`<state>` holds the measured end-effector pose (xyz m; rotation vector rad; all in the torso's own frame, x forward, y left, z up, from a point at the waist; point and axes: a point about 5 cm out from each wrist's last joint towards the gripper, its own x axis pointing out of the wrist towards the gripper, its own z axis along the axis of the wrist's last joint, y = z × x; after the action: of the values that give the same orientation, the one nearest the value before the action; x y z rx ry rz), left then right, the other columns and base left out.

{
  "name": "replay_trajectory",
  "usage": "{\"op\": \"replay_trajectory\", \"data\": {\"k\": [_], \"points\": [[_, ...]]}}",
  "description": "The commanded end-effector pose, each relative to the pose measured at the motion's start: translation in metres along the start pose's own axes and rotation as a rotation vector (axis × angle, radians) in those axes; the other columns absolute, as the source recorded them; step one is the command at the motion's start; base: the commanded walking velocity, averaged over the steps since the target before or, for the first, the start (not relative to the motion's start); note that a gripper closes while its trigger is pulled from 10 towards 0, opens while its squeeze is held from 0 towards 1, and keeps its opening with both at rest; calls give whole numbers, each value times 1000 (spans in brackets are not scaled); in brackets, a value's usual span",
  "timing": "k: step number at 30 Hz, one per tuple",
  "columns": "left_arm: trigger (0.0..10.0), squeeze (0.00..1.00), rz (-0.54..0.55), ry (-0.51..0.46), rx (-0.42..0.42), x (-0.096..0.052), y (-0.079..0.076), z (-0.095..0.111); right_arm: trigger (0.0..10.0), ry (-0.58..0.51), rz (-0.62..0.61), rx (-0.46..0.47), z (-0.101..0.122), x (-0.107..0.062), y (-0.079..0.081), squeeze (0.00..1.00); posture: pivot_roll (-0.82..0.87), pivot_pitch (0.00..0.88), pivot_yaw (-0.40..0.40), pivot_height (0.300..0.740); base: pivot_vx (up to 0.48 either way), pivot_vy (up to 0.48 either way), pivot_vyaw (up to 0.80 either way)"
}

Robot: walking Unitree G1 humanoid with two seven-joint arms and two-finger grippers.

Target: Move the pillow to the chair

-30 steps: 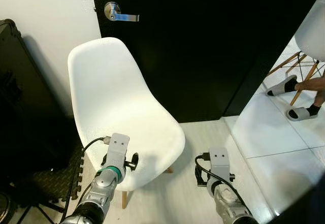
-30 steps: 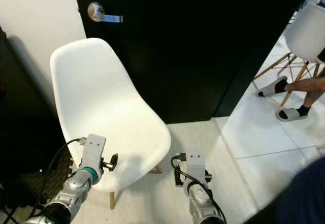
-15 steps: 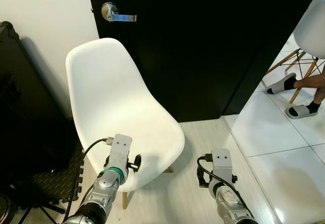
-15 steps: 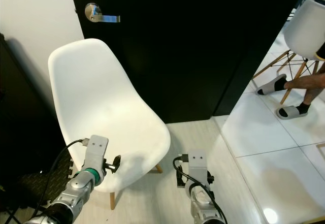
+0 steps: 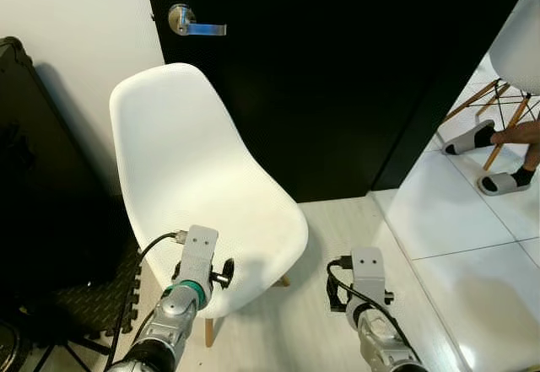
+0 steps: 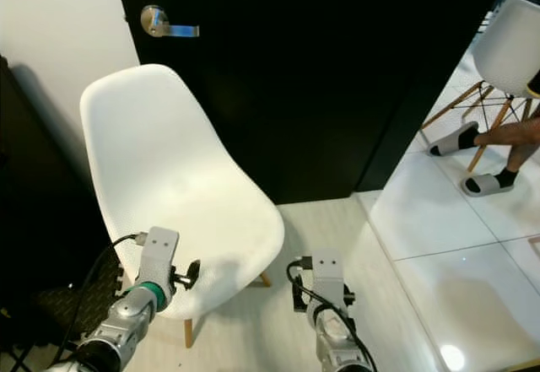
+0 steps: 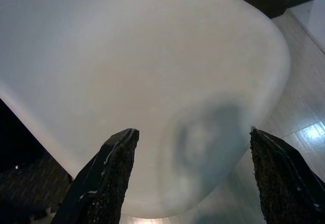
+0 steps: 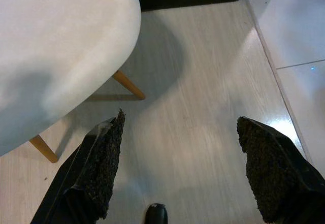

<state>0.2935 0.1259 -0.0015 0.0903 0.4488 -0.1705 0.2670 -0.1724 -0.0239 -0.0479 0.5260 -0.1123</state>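
Far ahead of us is a black door [image 5: 354, 77] with a silver handle [image 5: 192, 24] at its left. A dark case [image 5: 38, 186] stands left. Far right, a person's slippered feet [image 5: 489, 157] rest by a second seat's wooden legs [image 5: 498, 106].

Two white chairs [image 5: 198, 186] [image 5: 516, 47], one door handle [image 5: 192, 23], two slippers [image 5: 467, 139] [image 5: 499, 183].

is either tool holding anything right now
Nothing is held. The left tool is open over the white chair seat; the right tool is open above bare floor.
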Motion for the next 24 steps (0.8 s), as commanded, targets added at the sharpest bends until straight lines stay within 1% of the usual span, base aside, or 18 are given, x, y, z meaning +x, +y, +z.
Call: {"op": "replay_trajectory", "data": {"k": [1, 8, 14, 20, 24], "points": [[10000, 0, 2, 10, -3, -2, 0, -6, 10000, 13, -4, 8, -7, -3, 0, 0, -13, 0, 92, 740, 0, 0, 0], [10000, 0, 21, 8, -19, -3, 2, -8, 10000, 11, -7, 6, -8, -4, 1, 0, -17, 0, 96, 740, 0, 0, 0], [10000, 0, -6, 12, 3, -3, 0, -7, 10000, 10, 1, -12, -9, -4, 3, 0, -21, 0, 119, 740, 0, 0, 0], [10000, 0, -10, 9, 18, 0, 1, -2, 10000, 6, -14, 7, -8, -4, 3, 0, -11, 0, 120, 740, 0, 0, 0], [10000, 0, -9, 9, 18, 0, 1, 0, 10000, 5, 2, -6, -8, -4, 5, 0, -13, 0, 116, 740, 0, 0, 0]]}}
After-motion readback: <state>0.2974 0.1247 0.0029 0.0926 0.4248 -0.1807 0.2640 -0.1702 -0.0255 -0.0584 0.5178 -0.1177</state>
